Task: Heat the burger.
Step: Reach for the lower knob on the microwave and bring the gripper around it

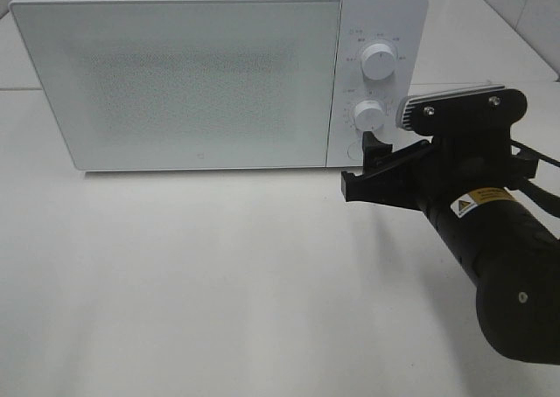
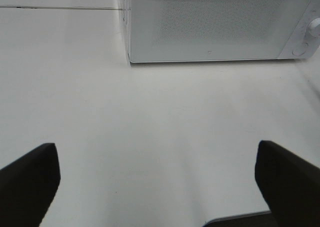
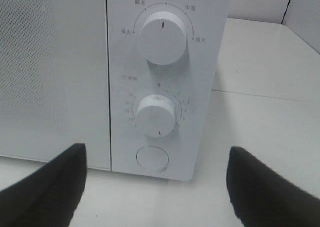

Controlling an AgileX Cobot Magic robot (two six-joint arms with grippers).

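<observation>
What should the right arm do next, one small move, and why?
Probably move the right gripper up to the upper knob: it is open, holding nothing, the microwave door is shut, and the lower dial's mark points away from zero. The burger is not in view.

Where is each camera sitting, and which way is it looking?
Exterior high: mounted high out front, looking down at the microwave and table; the right gripper and right arm show.
Left wrist: low over the table, facing the microwave's door; the left gripper shows, open.
Right wrist: close up on the upper knob, lower knob and button; its open fingers show.
Shared: all three see the microwave; exterior high and right wrist both show the knobs.
</observation>
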